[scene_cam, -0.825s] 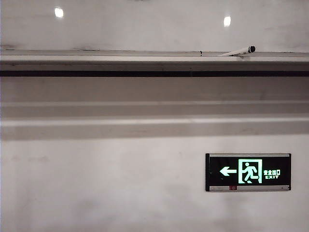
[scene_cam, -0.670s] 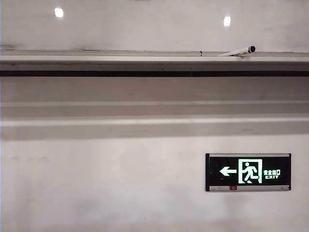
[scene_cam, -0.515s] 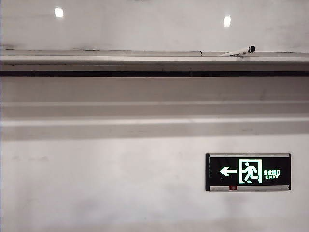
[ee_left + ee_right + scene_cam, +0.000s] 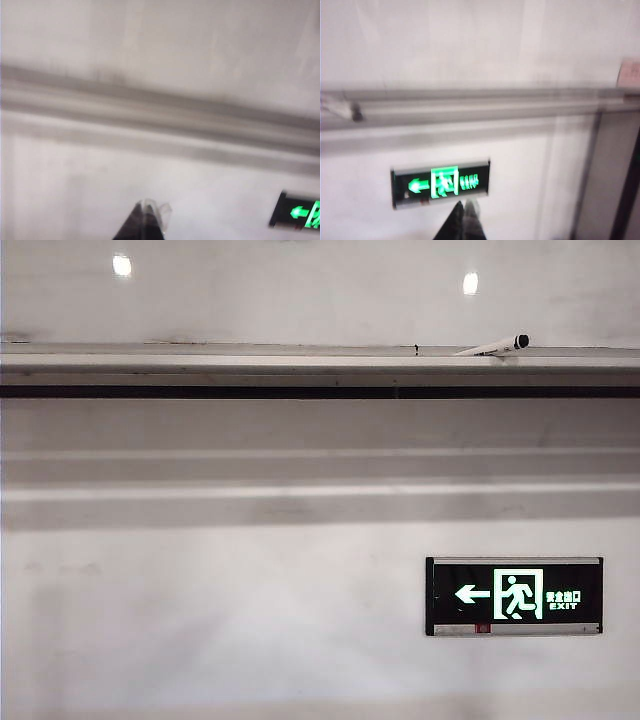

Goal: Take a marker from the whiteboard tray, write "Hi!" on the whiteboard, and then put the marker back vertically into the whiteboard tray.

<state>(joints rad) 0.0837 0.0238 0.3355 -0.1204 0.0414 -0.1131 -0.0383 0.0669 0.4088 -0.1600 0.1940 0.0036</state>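
The marker, white with a black cap end, lies tilted on the whiteboard tray toward the right of the exterior view. Above the tray is the glossy whiteboard with two bright light spots. Neither arm appears in the exterior view. My right gripper is shut and empty, well short of the wall; its view shows the tray and the blurred marker off to one side. In its own view my left gripper is also shut, with nothing between its fingers, facing the wall.
A lit green exit sign hangs on the matte wall below the tray, and also shows as the exit sign in the right wrist view. Pale wall bands run under the tray. A dark vertical frame stands at the wall's edge.
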